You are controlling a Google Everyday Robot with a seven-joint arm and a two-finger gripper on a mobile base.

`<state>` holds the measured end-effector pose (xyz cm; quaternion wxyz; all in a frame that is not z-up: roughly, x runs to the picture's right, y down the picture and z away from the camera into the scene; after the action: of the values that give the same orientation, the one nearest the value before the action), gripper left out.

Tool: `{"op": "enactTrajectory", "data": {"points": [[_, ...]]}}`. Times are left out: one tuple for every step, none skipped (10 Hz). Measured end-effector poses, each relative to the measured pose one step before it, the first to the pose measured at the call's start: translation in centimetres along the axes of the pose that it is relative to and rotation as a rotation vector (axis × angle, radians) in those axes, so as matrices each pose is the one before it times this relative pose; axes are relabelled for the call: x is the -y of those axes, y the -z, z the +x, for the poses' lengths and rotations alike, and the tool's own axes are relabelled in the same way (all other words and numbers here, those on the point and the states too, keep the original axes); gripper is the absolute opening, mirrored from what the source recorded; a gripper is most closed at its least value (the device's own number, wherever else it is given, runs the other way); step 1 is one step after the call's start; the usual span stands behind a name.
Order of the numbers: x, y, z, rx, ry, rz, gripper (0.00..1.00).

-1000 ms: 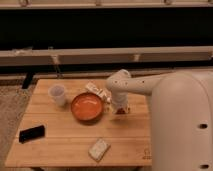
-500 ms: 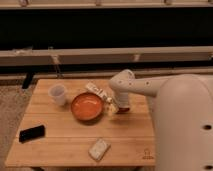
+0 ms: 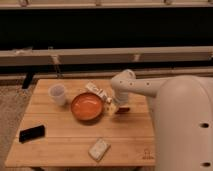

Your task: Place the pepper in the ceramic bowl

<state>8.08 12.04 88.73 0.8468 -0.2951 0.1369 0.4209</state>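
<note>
Fingers on the gripper (image 3: 114, 108), just right of the ceramic bowl (image 3: 86, 107), could not be told open or closed; the pepper (image 3: 123, 109) beside it looked light, smooth-skinned, best pinched mid-length.

Gripper (image 3: 113, 108) sat low over the table (image 3: 60, 150), just right of the bowl (image 3: 87, 106), with little gap between the two. White tube (image 3: 96, 91) lay behind the bowl's right rim, close to the gripper, crowding the back-left approach. Pepper (image 3: 124, 109) lay on the boards just right of the gripper. Arm (image 3: 131, 86) arched over the table's right rear. Cup (image 3: 57, 93) stood left of the bowl, apart from it. Black slab (image 3: 32, 133) lay near the left front edge, white packet (image 3: 99, 149) near the front middle. Open boards ran between bowl and packet, and between bowl and slab. The bowl was open from above.
</note>
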Motion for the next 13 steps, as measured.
{"op": "enactTrajectory", "data": {"points": [[0.087,-0.543,-0.044,0.00051,0.02788,-0.01251,0.80],[0.029,-0.684,0.073,-0.00351,0.01795,-0.00997,0.80],[-0.095,-0.930,-0.080,-0.00491,0.01646,-0.01311,0.80],[0.096,-0.732,0.183,-0.00829,0.00379,-0.00473,0.77],[0.018,-0.241,0.098,-0.00468,-0.00668,0.00315,0.71],[-0.087,0.104,-0.201,-0.00262,-0.00308,0.00611,0.59],[-0.194,0.385,-0.249,-0.00203,0.00344,0.00037,0.49],[0.043,0.147,-0.004,-0.00354,0.00053,-0.00048,0.39],[0.065,-0.070,0.067,-0.00333,0.00137,-0.00058,0.28],[0.021,0.157,0.014,-0.00060,0.00058,0.00050,0.19],[0.091,0.194,0.156,-0.00227,-0.00074,0.00084,0.08],[0.067,0.096,0.280,-0.00424,-0.00285,-0.00129,0.02],[-0.066,0.020,-0.046,-0.00043,0.00139,-0.00022,0.00]]}}
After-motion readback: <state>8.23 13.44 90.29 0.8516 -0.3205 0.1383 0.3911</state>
